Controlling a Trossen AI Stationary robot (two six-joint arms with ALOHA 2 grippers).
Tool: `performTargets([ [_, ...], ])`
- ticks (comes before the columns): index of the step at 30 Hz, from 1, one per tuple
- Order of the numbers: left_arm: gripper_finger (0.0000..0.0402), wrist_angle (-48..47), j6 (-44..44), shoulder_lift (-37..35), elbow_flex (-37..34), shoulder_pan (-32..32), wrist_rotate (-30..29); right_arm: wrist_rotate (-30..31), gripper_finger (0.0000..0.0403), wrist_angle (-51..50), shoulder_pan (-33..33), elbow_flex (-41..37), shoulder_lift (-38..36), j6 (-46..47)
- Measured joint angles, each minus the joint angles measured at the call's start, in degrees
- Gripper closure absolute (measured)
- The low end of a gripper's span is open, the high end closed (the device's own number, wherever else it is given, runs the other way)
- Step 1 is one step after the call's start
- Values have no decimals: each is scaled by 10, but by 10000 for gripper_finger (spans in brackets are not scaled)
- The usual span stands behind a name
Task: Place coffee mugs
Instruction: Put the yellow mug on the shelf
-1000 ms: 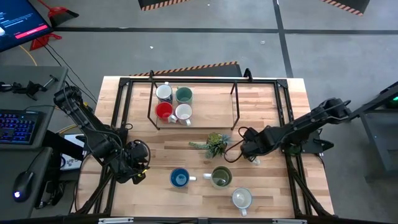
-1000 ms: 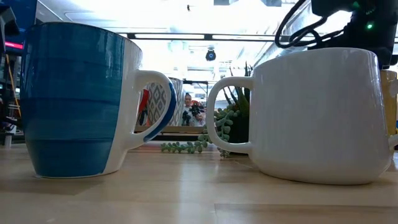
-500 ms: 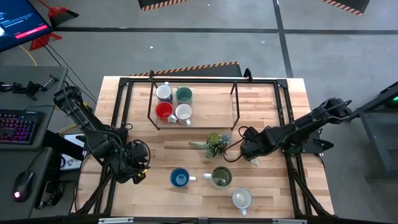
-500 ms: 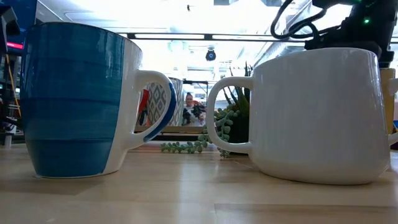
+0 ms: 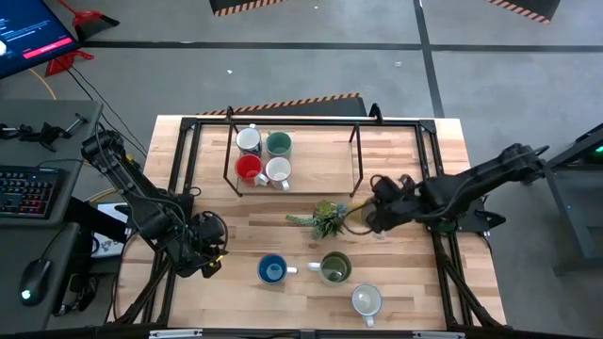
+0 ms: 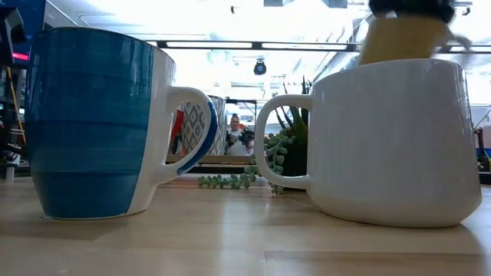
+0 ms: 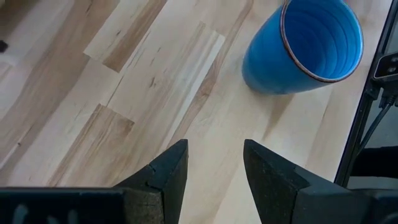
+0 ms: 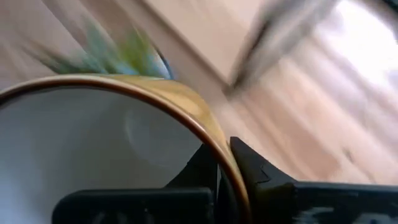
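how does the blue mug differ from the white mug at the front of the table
The blue mug is taller with near-straight sides; the white mug is squatter and rounder. Seen from above, the blue mug stands on the left, next to the olive green mug, while the white mug sits nearer the front edge. Both stand upright on the table, untouched by either gripper.

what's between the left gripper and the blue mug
Nothing. In the left wrist view only bare wooden table lies between the open left gripper and the blue mug; the high view agrees.
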Motion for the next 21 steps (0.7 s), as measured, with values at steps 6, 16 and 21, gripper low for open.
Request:
performTargets([
  [6,255,0,14,0,0,0,-14,48,402,27,-44,78,-8,-99],
  [16,255,-2,31,0,0,0,-17,-32,403,214,-193,124,16,-216],
  [21,255,-2,33,0,0,0,-17,-87,403,214,-243,168,81,-205],
])
